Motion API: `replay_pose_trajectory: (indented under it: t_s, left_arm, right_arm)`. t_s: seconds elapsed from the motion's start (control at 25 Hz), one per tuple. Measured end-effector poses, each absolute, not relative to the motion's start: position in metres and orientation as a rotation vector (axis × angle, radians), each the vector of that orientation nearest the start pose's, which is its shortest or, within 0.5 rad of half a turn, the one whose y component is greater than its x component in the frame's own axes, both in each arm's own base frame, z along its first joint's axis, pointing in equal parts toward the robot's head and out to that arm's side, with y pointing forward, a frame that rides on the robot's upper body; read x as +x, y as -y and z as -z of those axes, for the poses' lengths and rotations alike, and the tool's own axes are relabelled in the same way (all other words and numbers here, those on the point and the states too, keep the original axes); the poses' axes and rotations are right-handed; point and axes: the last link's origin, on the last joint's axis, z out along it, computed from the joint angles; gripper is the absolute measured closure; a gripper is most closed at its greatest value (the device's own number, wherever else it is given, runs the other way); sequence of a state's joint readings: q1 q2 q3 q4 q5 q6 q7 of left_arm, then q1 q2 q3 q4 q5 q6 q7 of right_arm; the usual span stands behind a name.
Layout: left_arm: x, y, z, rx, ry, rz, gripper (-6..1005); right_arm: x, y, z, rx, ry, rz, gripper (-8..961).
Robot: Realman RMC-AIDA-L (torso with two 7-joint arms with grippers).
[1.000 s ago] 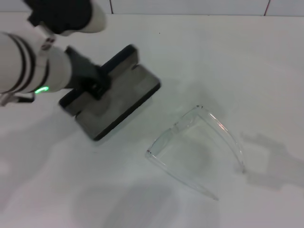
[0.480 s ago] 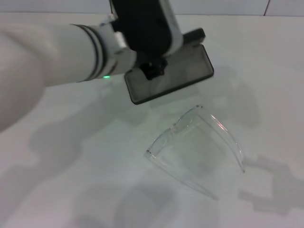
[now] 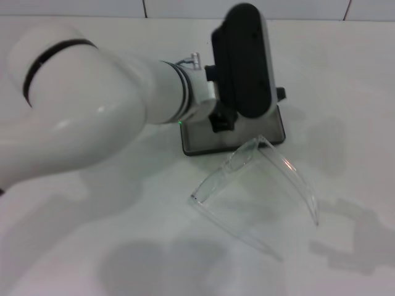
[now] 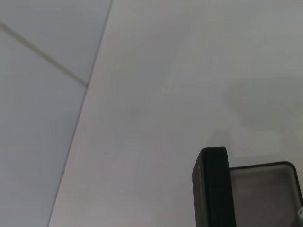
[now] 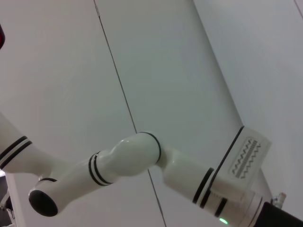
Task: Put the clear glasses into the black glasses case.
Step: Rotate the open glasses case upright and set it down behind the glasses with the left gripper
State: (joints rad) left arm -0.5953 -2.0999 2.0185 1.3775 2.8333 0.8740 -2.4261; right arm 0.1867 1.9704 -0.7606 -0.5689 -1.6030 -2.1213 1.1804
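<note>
Now the left arm reaches across the white table (image 3: 74,246), and the left gripper (image 3: 222,120) sits at the near left part of the black glasses case (image 3: 234,137); whether its fingers are spread or closed on the case cannot be told, since the black wrist housing hides them. The case lies open, its grey-lined tray flat on the table and its lid standing upright along one edge, as the left wrist view shows. Just in front of the tray lie the clear glasses (image 3: 247,179), temples unfolded and pointing toward the robot, with the frame's far corner touching or overlapping the tray's near edge. The right gripper is out of sight; its wrist camera looks at the wall and the left arm.
</note>
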Motion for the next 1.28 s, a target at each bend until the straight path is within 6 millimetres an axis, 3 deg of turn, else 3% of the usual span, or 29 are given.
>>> replay_pose_trajectory:
  t_s: [0.36, 0.72, 1.28]
  left_arm:
    - [-0.102, -0.342, 0.115, -2.529, -0.43, -0.425, 774]
    - [-0.102, -0.341, 0.115, -2.518, -0.531, -0.456, 766]
    - [-0.107, -0.347, 0.114, -2.515, -0.518, -0.479, 755]
  right_arm:
    - [0.296, -0.203, -0.064, -2.624, -0.448, -1.344, 101]
    - [0.3, -0.206, -0.062, -2.609, -0.481, -1.314, 102]
    - [0.3, -0.209, -0.062, -2.609, -0.48, -1.305, 103]
